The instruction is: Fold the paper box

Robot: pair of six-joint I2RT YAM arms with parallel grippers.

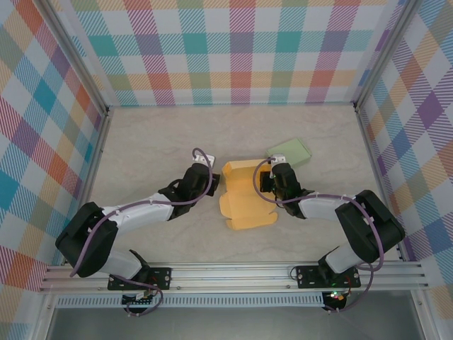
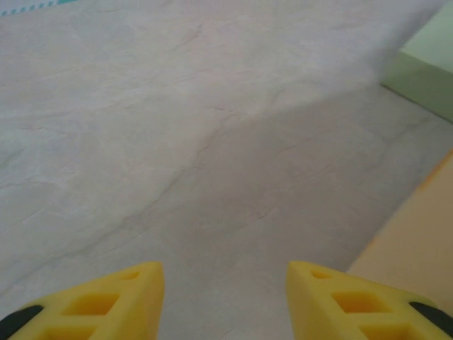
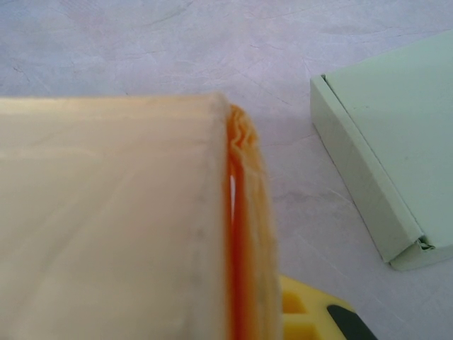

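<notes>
Though the paper box (image 1: 248, 205) hides one finger, right gripper (image 1: 267, 183) pinches its wall — left gripper (image 2: 223, 297) half-open w/ nothing held.

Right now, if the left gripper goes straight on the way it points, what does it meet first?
Probably nothing soon: ahead of the left gripper lies bare table. The orange paper box and the green box sit right of that line, though depth is unclear.
</notes>
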